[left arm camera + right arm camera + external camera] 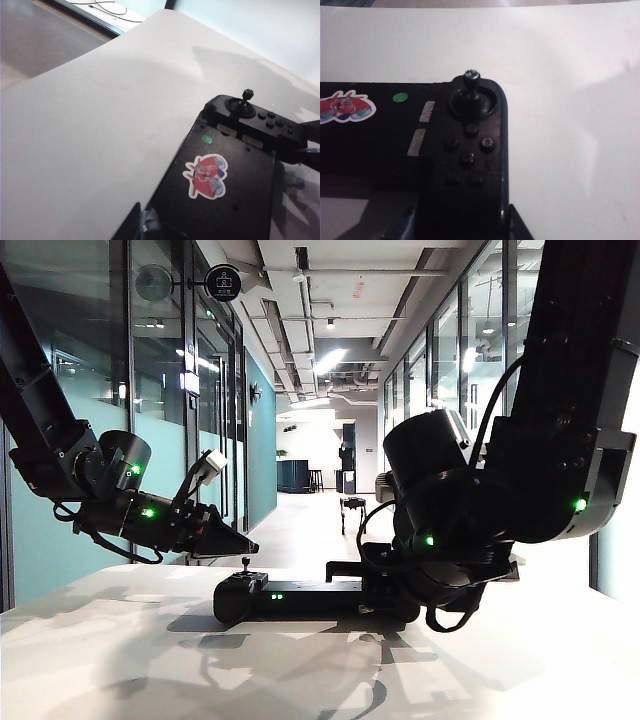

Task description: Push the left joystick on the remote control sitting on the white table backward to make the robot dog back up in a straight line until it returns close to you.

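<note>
The black remote control (pixel 300 598) lies on the white table (pixel 120 660). Its left joystick (pixel 245 564) stands upright at the left end. My left gripper (pixel 250 547) hovers just above that stick with its pointed jaws shut, a small gap below the tip. In the left wrist view the gripper (pixel 141 222) is over the remote control (pixel 220 200); only the right joystick (pixel 247 94) shows there. My right gripper (pixel 462 225) is shut on the remote control (pixel 465 165) at its right end, below the right joystick (pixel 471 77). The robot dog (pixel 352 507) stands far down the corridor.
Glass walls (pixel 160 390) line the corridor on both sides of the robot dog. The rounded table edge (pixel 75 60) runs past the remote's right end, with floor and cables (pixel 107 10) beyond. A red sticker (pixel 206 176) marks the remote's middle.
</note>
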